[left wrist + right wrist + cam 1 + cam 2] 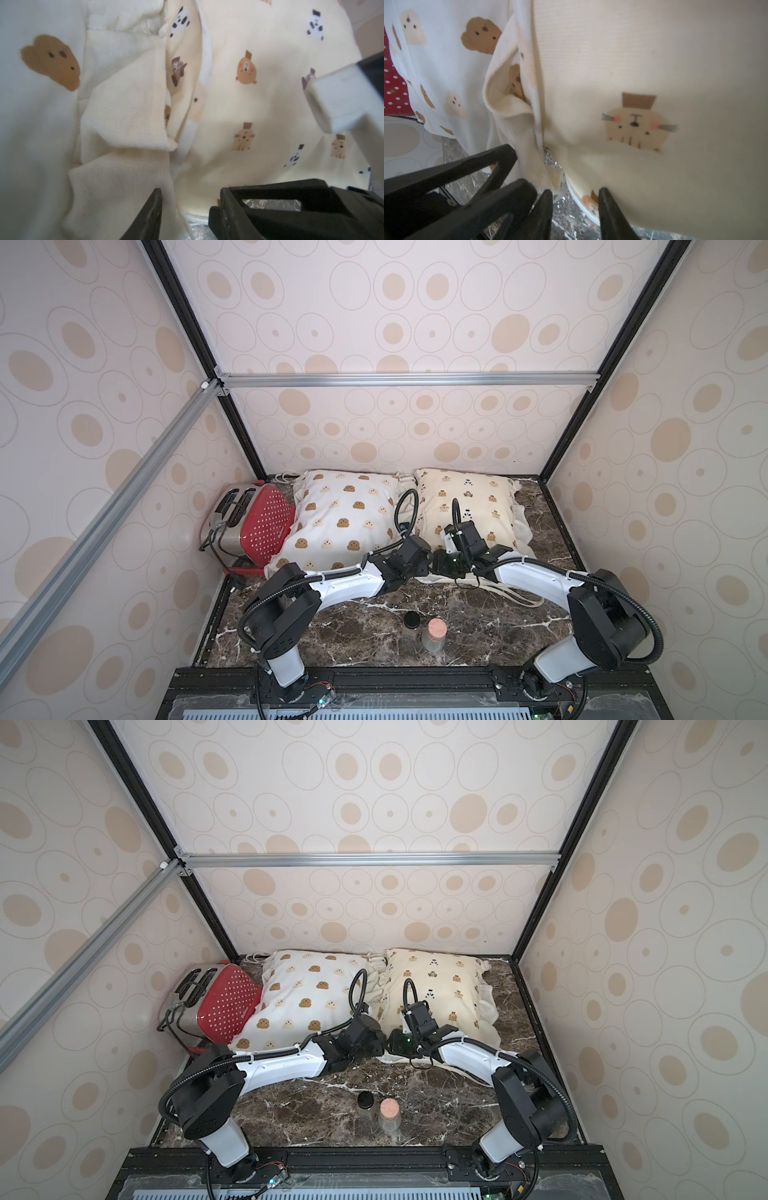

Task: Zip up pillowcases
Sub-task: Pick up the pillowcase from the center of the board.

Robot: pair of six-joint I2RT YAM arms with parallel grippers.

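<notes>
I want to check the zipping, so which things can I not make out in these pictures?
- Zipper of the cream pillowcase: the arms cover its near edge in both top views; not to be seen in the wrist views.
- Left hand: its jaws are hidden in the top views; whether it grips cloth is unclear.
- Jars: contents too small in the top views.

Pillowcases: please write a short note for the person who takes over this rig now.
Left gripper: jaws apart at the near corner of the cream pillowcase, fabric between them, not yet pinched.
Right gripper: jaws apart at the same corner's edge.
White pillowcase lies beside it, next to the toaster.
Done: nothing visibly zipped; no zipper pull shows.
Left: grip, find the pulls, zip both.
</notes>
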